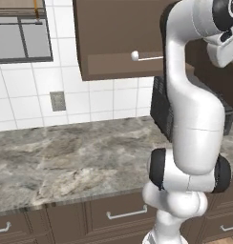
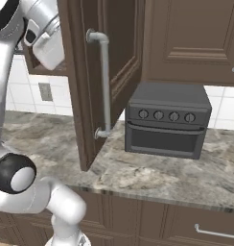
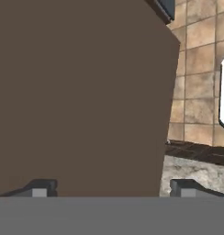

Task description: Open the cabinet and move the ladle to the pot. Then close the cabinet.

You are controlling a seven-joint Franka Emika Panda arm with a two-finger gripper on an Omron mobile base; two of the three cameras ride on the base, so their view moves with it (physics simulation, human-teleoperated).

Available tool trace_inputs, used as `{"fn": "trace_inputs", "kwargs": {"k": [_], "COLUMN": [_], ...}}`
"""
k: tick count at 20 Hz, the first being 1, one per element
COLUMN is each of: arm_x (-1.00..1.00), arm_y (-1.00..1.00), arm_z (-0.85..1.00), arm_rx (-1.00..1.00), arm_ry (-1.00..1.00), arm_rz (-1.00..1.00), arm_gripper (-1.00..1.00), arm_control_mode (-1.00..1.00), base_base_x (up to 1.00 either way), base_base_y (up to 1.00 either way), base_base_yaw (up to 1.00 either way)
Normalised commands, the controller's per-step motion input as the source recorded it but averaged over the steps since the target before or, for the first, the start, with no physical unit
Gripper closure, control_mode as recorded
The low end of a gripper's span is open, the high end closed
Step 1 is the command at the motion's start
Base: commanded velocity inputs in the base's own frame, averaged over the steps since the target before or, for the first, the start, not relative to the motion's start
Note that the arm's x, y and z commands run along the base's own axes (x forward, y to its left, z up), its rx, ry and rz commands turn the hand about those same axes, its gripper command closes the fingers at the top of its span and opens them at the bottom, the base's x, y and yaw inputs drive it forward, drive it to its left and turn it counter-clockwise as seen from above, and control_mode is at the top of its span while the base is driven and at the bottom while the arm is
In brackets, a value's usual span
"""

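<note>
Your claw (image 3: 114, 189) stands with its two dark fingertips (image 3: 40, 188) spread wide, nothing pinched between them; a flat brown face of the cabinet (image 2: 90, 81) lies close ahead of them, with a strip of tan floor tile (image 3: 196, 78) beside it. You have one cabinet door swung out toward you, its long silver bar handle (image 2: 105, 86) running vertically along the door's edge. One ladle (image 1: 144, 57) lies on the shelf inside the cabinet as the left base view shows it: its round bowl points left, its thin handle runs level to the right behind the arm. One dark toaster oven (image 2: 167, 120) with four knobs sits on the marble counter (image 2: 152, 178), just right of the open door. Count one wall outlet (image 1: 57, 100) on the white tile.
</note>
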Motion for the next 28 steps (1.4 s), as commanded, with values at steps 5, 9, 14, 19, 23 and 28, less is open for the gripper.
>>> {"fn": "trace_inputs", "kwargs": {"k": [5, 9, 14, 19, 23, 28], "arm_x": [-0.20, 0.00, -0.10, -0.03, 0.01, 0.03], "arm_y": [-1.00, -0.18, 0.66, 0.76, 0.63, 0.37], "arm_z": [-0.54, -0.13, -0.20, -0.70, -0.75, -0.13], "arm_rx": [0.03, 0.00, -0.03, -0.01, 0.00, 0.00], "arm_ry": [-0.38, -0.41, -0.48, -0.33, 0.08, 0.15], "arm_rz": [0.00, 0.00, 0.09, 0.21, 0.30, 0.40], "arm_gripper": [-1.00, -1.00, -1.00, -1.00, -1.00, -1.00], "arm_control_mode": [-1.00, -1.00, -1.00, -1.00, -1.00, -1.00], "base_base_x": [0.00, 0.00, 0.00, 0.00, 0.00, 0.00], "base_base_y": [0.00, 0.00, 0.00, 0.00, 0.00, 0.00], "base_base_yaw": [0.00, 0.00, 0.00, 0.00, 0.00, 0.00]}}
